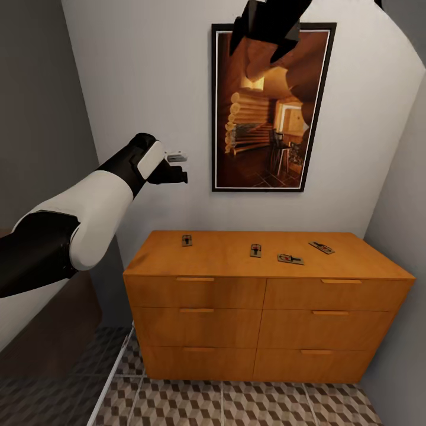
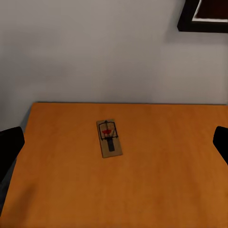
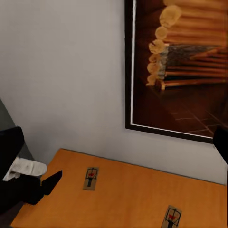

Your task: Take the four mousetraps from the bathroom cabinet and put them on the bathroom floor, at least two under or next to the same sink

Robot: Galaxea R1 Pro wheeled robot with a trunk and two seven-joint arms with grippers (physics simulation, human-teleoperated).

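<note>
Four mousetraps lie flat on top of the cabinet (image 1: 236, 296), well apart from one another: the leftmost mousetrap (image 1: 187, 240) near the back left, the second mousetrap (image 1: 255, 250) at centre, the third mousetrap (image 1: 290, 258) just right of it, the fourth mousetrap (image 1: 321, 247) toward the right end. The left gripper (image 1: 176, 167) hangs above the cabinet's left end, jaws spread wide, holding nothing. The right gripper (image 1: 266, 32) is raised before the log-cabin picture (image 1: 266, 118); it looks open and empty. The cube-patterned bathroom floor (image 1: 236, 405) lies below.
</note>
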